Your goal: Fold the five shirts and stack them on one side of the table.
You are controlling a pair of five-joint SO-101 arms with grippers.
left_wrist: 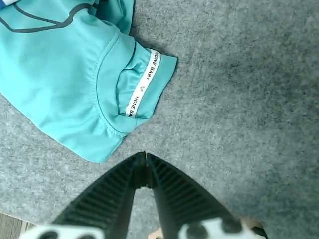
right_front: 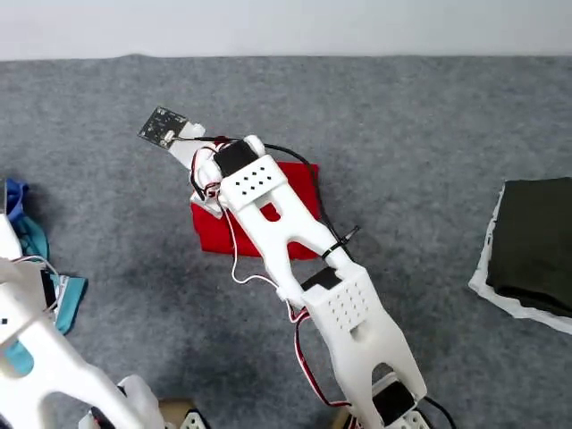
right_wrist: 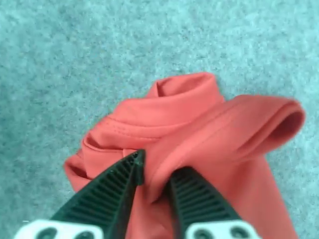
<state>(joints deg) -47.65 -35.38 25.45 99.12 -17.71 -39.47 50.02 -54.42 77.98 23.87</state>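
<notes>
The red shirt (right_front: pixel 300 189) lies bunched near the middle of the grey table (right_front: pixel 411 116), partly covered in the high view by the right arm (right_front: pixel 268 214), which stretches over it from the near edge. In the right wrist view the red shirt (right_wrist: pixel 199 129) is crumpled into rolled folds, one thick fold curling open at its end, and the right pincer (right_wrist: pixel 157 172) is pinching a raised ridge of the red cloth between its two black ribbed fingers (right_wrist: pixel 112 191), with the fabric pushed up in the gap between them. The teal shirt (right_front: pixel 68 299) sits at the left edge of the table, well apart from the red one, with a bit of blue cloth (right_front: pixel 13 198) just beyond it and the left arm (right_front: pixel 36 357) rising in front. In the left wrist view the teal shirt (left_wrist: pixel 60 74) lies loose and unfolded on the grey surface, its neck opening turned towards the camera with a white tape (left_wrist: pixel 144 84) across the inside of the collar. The left pincer (left_wrist: pixel 146 159) is pressed together, its fingertips meeting with nothing between them, over bare table just beside the collar edge of the teal shirt and not touching it. At the right edge of the table a dark shirt (right_front: pixel 536 241) lies folded flat on top of a white shirt (right_front: pixel 500 299), whose edge shows along the dark one's near and left sides; this pair is well apart from the red shirt.
</notes>
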